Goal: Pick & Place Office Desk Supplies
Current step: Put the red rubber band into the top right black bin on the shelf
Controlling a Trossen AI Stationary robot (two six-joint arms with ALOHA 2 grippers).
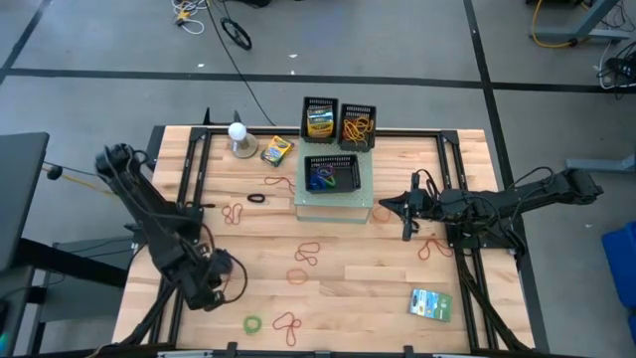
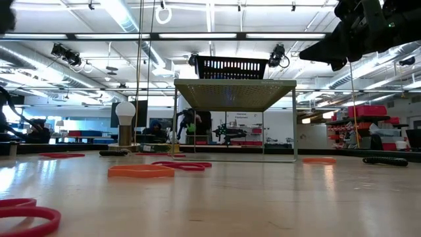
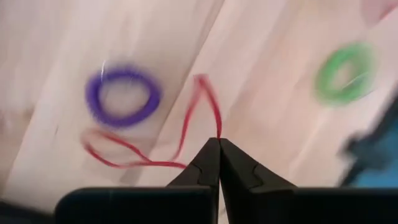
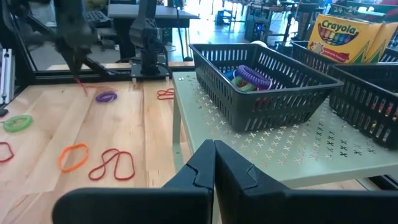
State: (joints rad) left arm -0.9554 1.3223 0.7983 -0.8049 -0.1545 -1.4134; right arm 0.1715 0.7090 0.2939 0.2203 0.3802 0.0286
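Observation:
My left gripper (image 3: 217, 142) hovers over the table's near left part (image 1: 212, 290), shut on a thin red rubber band (image 3: 149, 163). On the wood beneath it lie a purple band (image 3: 122, 96) and a green band (image 3: 344, 73). My right gripper (image 4: 214, 147) waits shut and empty at the right side of the pale green stand (image 1: 334, 204), a little above the stand's top. The stand carries a black basket (image 4: 261, 87) with purple and blue bands in it. More red and orange bands (image 1: 306, 255) lie flat on the table. My left gripper pinches one strand of the red band (image 3: 216, 127) between its two fingertips, coming from above and pointing steeply down. The band trails away slack from the tips in a long bent loop. Whether its far end (image 3: 93, 142) rests on the wood, I cannot tell.
Two more black baskets stand at the far edge, one with a crayon box (image 1: 320, 121), one with orange bands (image 1: 358, 125). A loose crayon box (image 1: 276, 150) and a white ball on a base (image 1: 238, 137) sit far left. A green packet (image 1: 430, 303) lies near right.

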